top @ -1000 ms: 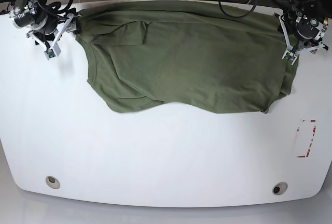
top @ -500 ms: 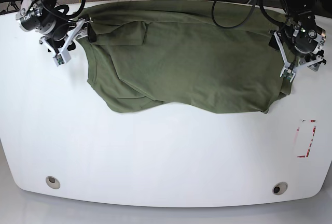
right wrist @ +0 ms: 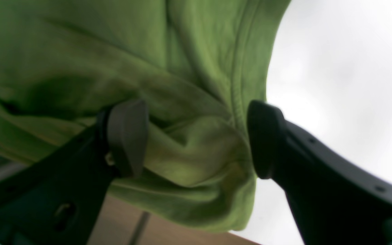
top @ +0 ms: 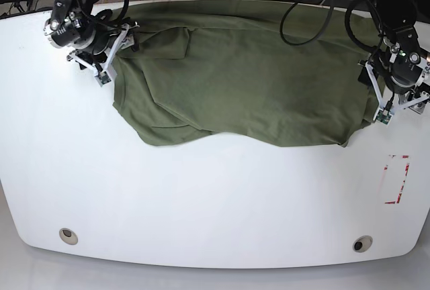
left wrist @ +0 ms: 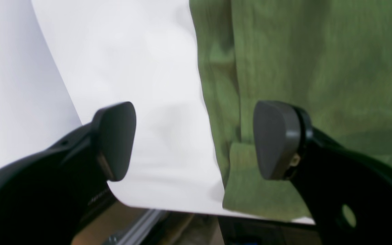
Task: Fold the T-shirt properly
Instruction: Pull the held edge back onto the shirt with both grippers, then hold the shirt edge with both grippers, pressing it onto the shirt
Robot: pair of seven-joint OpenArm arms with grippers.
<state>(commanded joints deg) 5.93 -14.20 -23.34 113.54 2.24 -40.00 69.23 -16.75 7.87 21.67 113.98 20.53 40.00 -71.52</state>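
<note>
T-shirt (top: 235,75), olive green, spread across the far part of the white tabletop (top: 215,196), wide from side to side, with long folds along the far edge. Near edge uneven, dipping at two places. Small folded flap near the far corner on the right arm's side. In the right wrist view, rumpled layers and a seam close to the shirt's side, bare white surface beyond.

Right end effector (right wrist: 197,141) above that side, fingers wide apart, cloth visible between. Left end effector (left wrist: 196,141) above the opposite side, fingers also wide apart, one over white surface, the other over cloth; whether touching, cannot tell.

Farther out, red marks (top: 396,179) on the tabletop near the left arm's side, and two round fittings (top: 68,236) (top: 363,244) near the closest corners.
</note>
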